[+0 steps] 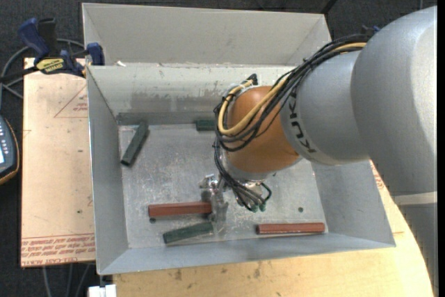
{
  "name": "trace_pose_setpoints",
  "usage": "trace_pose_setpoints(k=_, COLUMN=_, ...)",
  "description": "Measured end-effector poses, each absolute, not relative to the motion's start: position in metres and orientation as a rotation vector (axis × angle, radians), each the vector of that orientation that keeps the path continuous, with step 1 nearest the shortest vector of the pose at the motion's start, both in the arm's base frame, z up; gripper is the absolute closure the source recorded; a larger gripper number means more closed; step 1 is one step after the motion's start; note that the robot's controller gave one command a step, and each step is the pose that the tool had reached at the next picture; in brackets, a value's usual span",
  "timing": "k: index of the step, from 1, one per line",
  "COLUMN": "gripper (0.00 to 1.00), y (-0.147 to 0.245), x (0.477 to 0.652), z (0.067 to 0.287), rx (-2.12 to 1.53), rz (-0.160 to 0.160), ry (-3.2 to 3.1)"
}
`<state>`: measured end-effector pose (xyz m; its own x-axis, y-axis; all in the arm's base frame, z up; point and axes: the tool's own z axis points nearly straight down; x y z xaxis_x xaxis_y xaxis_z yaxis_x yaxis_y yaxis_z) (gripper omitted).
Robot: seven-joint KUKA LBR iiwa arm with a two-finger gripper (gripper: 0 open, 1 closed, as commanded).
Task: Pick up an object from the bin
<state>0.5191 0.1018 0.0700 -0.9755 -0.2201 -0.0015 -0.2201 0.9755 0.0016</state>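
Red-brown bar [179,210] lies flat at seven o'clock on the floor of the bin [160,170], with a dark green bar [188,233] just at its six o'clock. At its three o'clock end the gripper [216,202] sits low, touching it or nearly so; whether it is released or clenched I cannot tell. Another reddish bar [290,227] rests at five o'clock. Nothing looks lifted: the approach seems made, while grasp and raise remain.

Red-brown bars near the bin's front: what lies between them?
The camera view shows the claw between the left red-brown bar and the right red-brown bar.
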Motion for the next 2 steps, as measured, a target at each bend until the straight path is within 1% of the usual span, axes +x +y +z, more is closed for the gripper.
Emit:
trace_pose_setpoints(k=1, gripper=1.00, y=0.0910, x=0.5590, z=0.1482, rx=-0.774, rz=-0.001, ry=3.035)
trace_pose_setpoints(k=2, gripper=0.00, y=0.0914, x=0.5572, z=0.1458, rx=-0.775, rz=0.002, ry=3.041)
